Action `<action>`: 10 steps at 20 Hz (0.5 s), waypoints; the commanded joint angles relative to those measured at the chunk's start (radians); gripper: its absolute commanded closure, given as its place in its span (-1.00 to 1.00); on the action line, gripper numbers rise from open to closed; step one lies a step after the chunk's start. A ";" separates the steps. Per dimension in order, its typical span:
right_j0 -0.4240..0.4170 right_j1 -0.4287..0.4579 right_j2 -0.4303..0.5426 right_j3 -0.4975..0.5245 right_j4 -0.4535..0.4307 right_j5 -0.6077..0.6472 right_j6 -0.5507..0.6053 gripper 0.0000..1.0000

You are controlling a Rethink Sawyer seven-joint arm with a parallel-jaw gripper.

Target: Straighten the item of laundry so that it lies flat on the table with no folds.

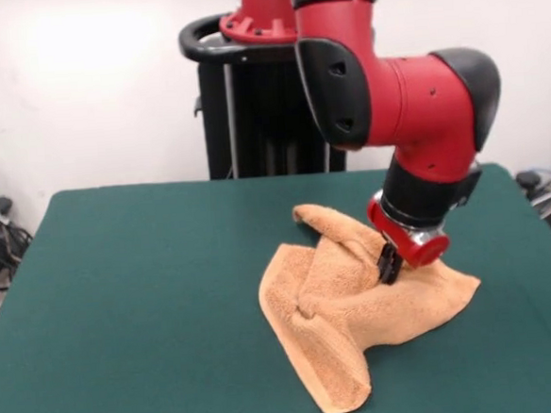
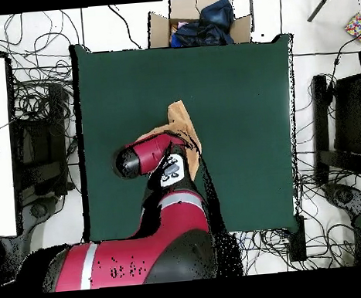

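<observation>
Towel (image 1: 358, 309) lies crumpled on the desk (image 1: 140, 301), bunched beneath and around the pincer (image 1: 389, 265), which presses into its folds; its opening cannot be told.

The towel (image 1: 359, 319) (image 2: 183, 122) at lower centre of the front view is showing an even orange-tan, with a looped terry texture and no print. The table (image 1: 140, 301) (image 2: 236, 120) under it is showing a plain dark green. The arm (image 1: 391, 94) (image 2: 149, 156) coming down from the upper right is gleaming glossy red with black joints, and its gripper (image 1: 389, 265) is looking black below a red collar.
</observation>
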 commanded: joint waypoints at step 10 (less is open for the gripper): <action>-0.015 0.046 0.202 0.040 0.107 -0.003 -0.058 1.00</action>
